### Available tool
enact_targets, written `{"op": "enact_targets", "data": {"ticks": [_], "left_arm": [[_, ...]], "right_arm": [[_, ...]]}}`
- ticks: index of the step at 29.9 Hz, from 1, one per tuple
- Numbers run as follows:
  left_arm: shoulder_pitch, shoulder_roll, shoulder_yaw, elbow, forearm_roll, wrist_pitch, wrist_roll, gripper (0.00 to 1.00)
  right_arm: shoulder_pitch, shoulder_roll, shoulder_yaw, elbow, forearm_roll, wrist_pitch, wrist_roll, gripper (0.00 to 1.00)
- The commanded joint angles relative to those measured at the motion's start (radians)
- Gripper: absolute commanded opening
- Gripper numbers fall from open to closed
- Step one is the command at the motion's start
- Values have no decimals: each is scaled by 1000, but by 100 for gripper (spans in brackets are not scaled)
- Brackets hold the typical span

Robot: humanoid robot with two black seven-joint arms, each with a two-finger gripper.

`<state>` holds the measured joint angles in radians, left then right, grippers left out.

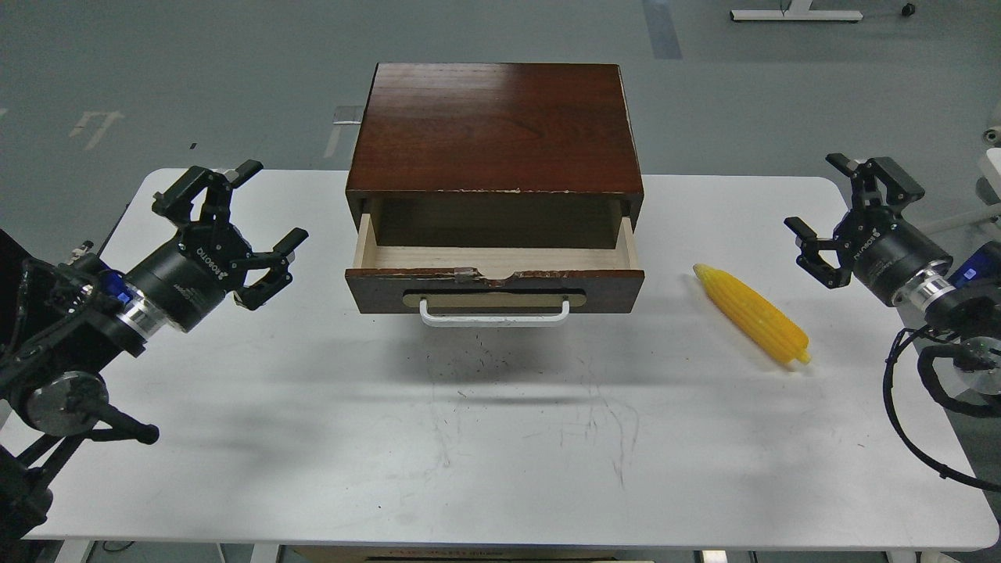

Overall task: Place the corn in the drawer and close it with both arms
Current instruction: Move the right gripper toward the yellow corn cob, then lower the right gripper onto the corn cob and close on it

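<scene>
1. The bright yellow, kernel-ridged corn cob lies flat on the white rectangular surface, to the right of the drawer and apart from it; it rests diagonally, one end pointing toward the back left, the other toward the front right.
2. The dark reddish-brown wooden drawer stands pulled out of its matching wooden cabinet; its pale wood interior is exposed, its top front edge is chipped, and a white bar handle sits on a tan oval plate on the front.
3. The right end effector hangs above the surface's right edge, near the corn but not touching it; its black fingers are spread and hold nothing.
4. The left end effector hovers left of the drawer, well apart from it; its fingers are likewise spread and empty.
</scene>
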<state>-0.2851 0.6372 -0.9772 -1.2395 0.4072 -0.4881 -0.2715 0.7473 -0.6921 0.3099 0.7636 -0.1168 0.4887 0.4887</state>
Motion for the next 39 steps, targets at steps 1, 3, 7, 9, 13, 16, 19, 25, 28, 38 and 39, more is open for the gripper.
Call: {"op": "enact_targets", "data": {"ticks": [1,3,7,9,13,16,19,25,28,38,39], "left_arm": [[0,1,0,0,1,-1,-41,100],[0,-1,0,0,2,-1,-60,100],[0,-4,0,-1,5,-1,-68,100],[0,-4,0,-3,5,-1,-68,100],[0,-2,0,-5,7,-1,-68,100],[0,-1,0,-6,7,-1,-68,100],[0,-2,0,-8,7,-1,-68,100],[0,-4,0,-11,21,-1,-68,100],[1,-5,0,-11,21,-1,-68,100],[1,-5,0,-12,21,-1,-68,100],[1,-5,2,-12,21,-1,-68,100]], "right_arm": [[87,-52,0,28,-195,0,0,100],[119,-69,-2,34,-269,0,0,100],[233,-96,-12,40,-557,0,0,100],[254,-101,-14,42,-625,0,0,100],[284,-101,-41,74,-837,0,0,100],[296,-99,-95,91,-1003,0,0,100],[311,-92,-201,92,-1126,0,0,100],[316,-58,-368,82,-1236,-42,0,100],[314,-41,-414,69,-1262,-87,0,100],[319,60,-515,-53,-1265,-150,0,99],[323,71,-531,-64,-1265,-156,0,99]]}}
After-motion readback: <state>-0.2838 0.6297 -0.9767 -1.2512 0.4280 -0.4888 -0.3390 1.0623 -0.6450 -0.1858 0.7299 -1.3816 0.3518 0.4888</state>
